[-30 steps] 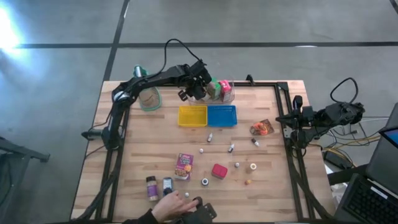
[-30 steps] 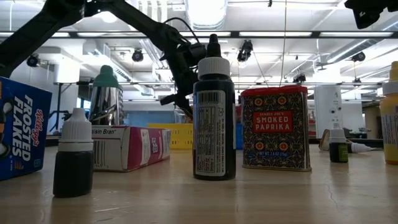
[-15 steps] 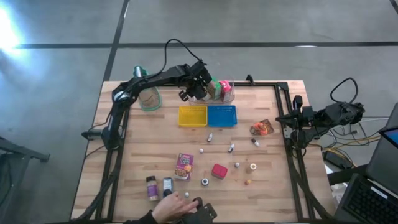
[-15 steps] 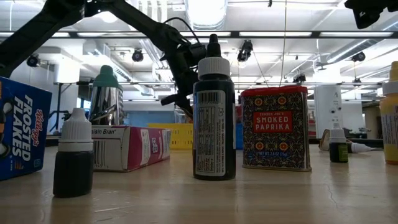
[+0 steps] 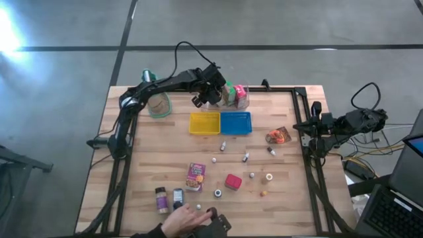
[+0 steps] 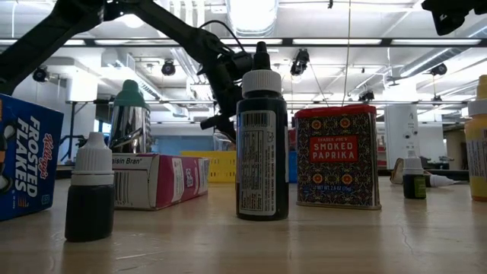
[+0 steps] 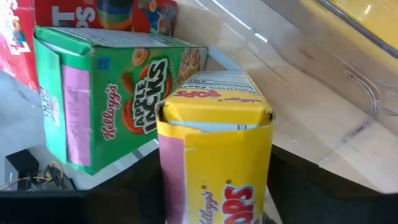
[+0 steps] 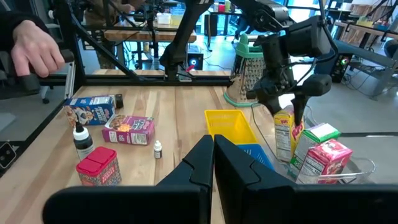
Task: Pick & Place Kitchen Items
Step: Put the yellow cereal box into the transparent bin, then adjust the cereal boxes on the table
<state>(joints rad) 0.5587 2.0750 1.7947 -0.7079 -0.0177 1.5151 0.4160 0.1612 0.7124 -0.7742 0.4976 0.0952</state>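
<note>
Three cartons stand crowded in the clear bin [image 8: 348,171]: the yellow carton [image 7: 214,165] that my left pincer [image 5: 210,94] is over, a green carton [image 7: 99,99] touching its side, and a pink carton [image 8: 324,158] just past that. My left pincer straddles the top of the yellow carton, one finger on each side; whether the fingers press its walls or stand just off them I cannot tell. That is my worry. If I lift away while a finger drags on the cardboard, the yellow carton could tip against the green carton, and in so tight a row one lean may topple all three. The bin's low wall would do little to stop a tall box going over it. My right pincer [image 8: 211,163] waits with fingers pressed together off the counter [image 5: 297,198] on the far side from the bin. A person's hand [image 5: 182,218] rests at the counter's near edge, well apart from the bin, beside a blue box [image 8: 90,109].
</note>
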